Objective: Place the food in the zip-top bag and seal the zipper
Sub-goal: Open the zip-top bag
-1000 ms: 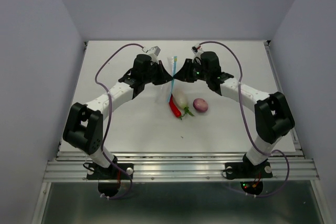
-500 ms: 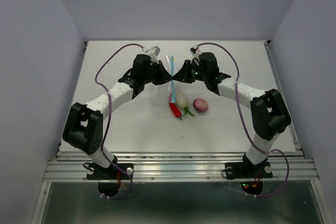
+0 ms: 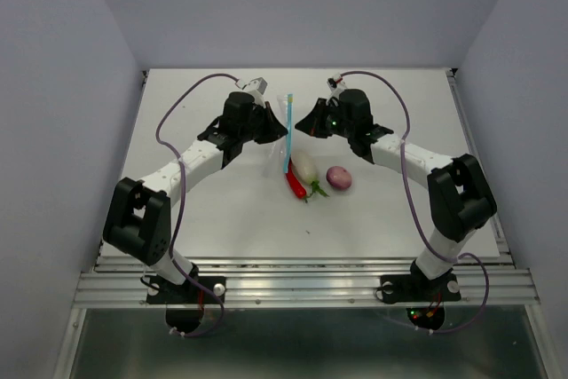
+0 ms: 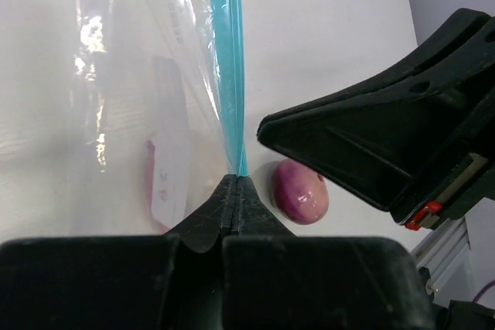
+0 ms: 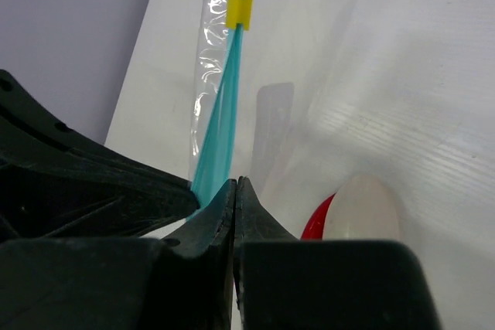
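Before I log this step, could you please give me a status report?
Left gripper shut on zipper of bag. Right gripper shut, empty. White vegetable, chili, ball on table, outside bag. Nothing in the way.

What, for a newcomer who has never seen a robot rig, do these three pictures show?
A left arm and a right arm are bolted at the near edge of a table. The overhead picture shows both from above; the other two come from a camera on each wrist. The left hand pinches the blue strip of a clear plastic bag, holding it up on edge. A yellow slider sits at the strip's far end. The right hand is closed just beside the strip, apparently gripping nothing. On the table lie a white toy vegetable, a red chili and a purple ball.
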`<state>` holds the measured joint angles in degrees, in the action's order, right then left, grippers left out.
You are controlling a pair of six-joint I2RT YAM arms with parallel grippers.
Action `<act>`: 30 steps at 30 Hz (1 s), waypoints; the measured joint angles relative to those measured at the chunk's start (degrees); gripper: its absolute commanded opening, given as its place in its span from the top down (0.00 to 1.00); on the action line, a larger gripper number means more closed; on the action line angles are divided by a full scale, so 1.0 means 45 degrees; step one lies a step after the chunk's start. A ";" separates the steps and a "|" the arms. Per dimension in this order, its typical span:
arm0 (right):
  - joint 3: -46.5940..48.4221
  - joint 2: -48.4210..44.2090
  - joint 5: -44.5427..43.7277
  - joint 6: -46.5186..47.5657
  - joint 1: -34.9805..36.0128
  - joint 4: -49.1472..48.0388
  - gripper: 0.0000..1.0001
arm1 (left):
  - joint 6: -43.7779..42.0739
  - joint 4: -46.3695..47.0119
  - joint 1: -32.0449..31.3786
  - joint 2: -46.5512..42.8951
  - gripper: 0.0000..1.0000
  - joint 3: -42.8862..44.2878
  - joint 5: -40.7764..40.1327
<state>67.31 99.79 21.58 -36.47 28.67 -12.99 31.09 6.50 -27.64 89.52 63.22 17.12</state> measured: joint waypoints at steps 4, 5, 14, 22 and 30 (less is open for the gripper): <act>0.0000 -0.0345 -0.1282 0.0486 0.0019 0.0563 0.99 | -0.0199 -0.0583 0.0000 -0.0461 1.00 0.0005 -0.0753; 0.0000 -0.0413 -0.1598 0.0588 0.0024 0.0709 0.99 | -0.0243 -0.0699 0.0000 -0.0607 1.00 0.0005 -0.0928; 0.0000 -0.0675 -0.1224 0.1224 0.0053 0.1025 0.67 | -0.0447 -0.1054 0.0000 -0.1161 1.00 0.0005 -0.1540; 0.0005 -0.0680 0.1914 0.0879 0.0068 0.0097 0.44 | -0.0568 -0.0952 0.0000 -0.1336 1.00 -0.0136 -0.1302; 0.0005 -0.0729 0.2992 0.0481 0.0068 -0.0432 0.50 | -0.0573 -0.0423 0.0000 -0.1943 1.00 -0.0612 -0.0510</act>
<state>67.33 96.51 35.05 -34.30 28.97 -14.94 28.51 4.60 -27.64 80.77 60.47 14.83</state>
